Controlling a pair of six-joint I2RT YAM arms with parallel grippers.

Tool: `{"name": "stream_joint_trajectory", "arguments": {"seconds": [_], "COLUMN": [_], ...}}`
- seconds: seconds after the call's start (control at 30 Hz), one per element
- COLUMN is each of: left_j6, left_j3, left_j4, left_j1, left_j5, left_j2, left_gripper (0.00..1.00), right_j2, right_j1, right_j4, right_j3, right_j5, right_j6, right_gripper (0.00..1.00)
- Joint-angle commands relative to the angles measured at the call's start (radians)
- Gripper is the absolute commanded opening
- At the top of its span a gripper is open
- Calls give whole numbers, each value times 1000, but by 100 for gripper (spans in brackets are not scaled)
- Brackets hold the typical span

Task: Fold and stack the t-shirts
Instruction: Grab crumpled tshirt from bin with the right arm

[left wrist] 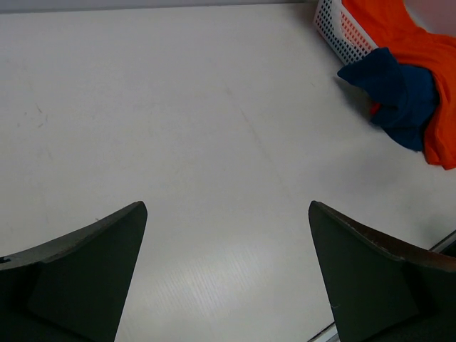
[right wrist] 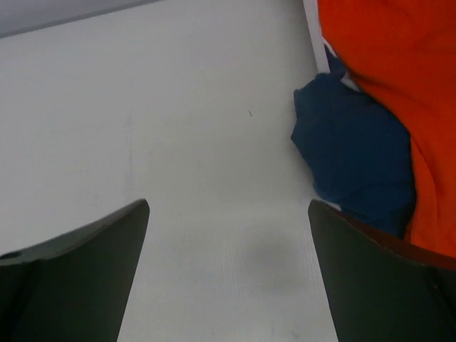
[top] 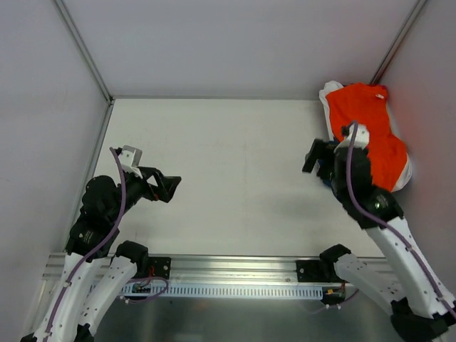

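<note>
Since no shirt lies spread on the flat white table (top: 228,157), the step in hand is judged to be the first pick: drawing one garment out of the heap at the far right corner. The table is bounded by pale enclosure walls (top: 43,128) on the left, far and right sides, and by a slotted aluminium rail (top: 235,267) along the near edge, where both arm bases are fixed. Its centre and left part are bare, which gives ample room for spreading and folding.

The soft cloth t-shirts (top: 381,153) are piled in and over a white perforated plastic basket (left wrist: 333,28) set close to the right wall. The bright orange t-shirt (top: 370,125) lies on top and hangs over the basket side. The crumpled navy blue t-shirt (right wrist: 356,164) spills out below it, touching the orange cloth. White material shows at the heap's edges in the top view; whether it is shirt or basket cannot be told. No red-pink shirt can be made out.

The right tool (top: 318,158) hovers just beside the heap, jaws wide, holding nothing. The left tool (top: 169,187) hangs over the left part of the table, well apart from the shirts, jaws equally wide and empty.

Next move, as judged: advance the right tool onto the orange cloth, close on a single layer, and pull toward the open centre. Clearance at the right wall and basket rim is tight; approach from the table side.
</note>
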Motion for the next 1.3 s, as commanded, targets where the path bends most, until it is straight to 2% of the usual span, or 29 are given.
{"name": "stream_joint_trajectory", "arguments": {"seconds": [0.0,0.03,0.07,0.1,0.17,0.23,0.27,0.4,0.47,0.53,0.73,0.9,1.03,1.13,1.27], "left_j6": [25,25,27,28,30,30,30,28,28,27,25,25,24,22,22], "left_j3": [1,1,0,-2,-3,-3,-5,1,1,-2,-2,-6,-6,-6,-8], "left_j4": [12,14,14,14,18,18,20,20,20,23,25,29,29,31,32], "left_j1": [-1,-1,-1,-3,-4,-3,-4,-5,-4,-5,-5,-5,-9,-14,-29], "left_j5": [-10,-12,-10,-9,2,4,4,17,27,31,54,56,63,74,74], "left_j2": [-5,-6,-8,-12,-12,-8,-6,12,14,11,27,26,37,52,67], "left_gripper": [99,99,99,99,99,99,99,99,99,99,99,99,99,99,99], "right_j2": [168,217,272,382,472,533,529,427,393,376,307,281,294,287,316], "right_j1": [-460,-550,-612,-705,-755,-772,-771,-772,-771,-772,-795,-823,-836,-846,-969], "right_j4": [21,23,23,23,4,-55,-62,35,50,49,47,56,56,63,81], "right_j3": [156,171,188,202,236,245,212,-24,-116,-151,-210,-206,-192,-195,-210], "right_j5": [-450,-574,-770,-836,-876,-791,-698,-636,-543,-420,-265,-197,-206,-136,-186], "right_j6": [4,50,59,62,55,24,10,59,69,64,101,105,99,93,111], "right_gripper": [99,99,99,99,99,99,99,99,99,99,99,99,100,99,99]}}
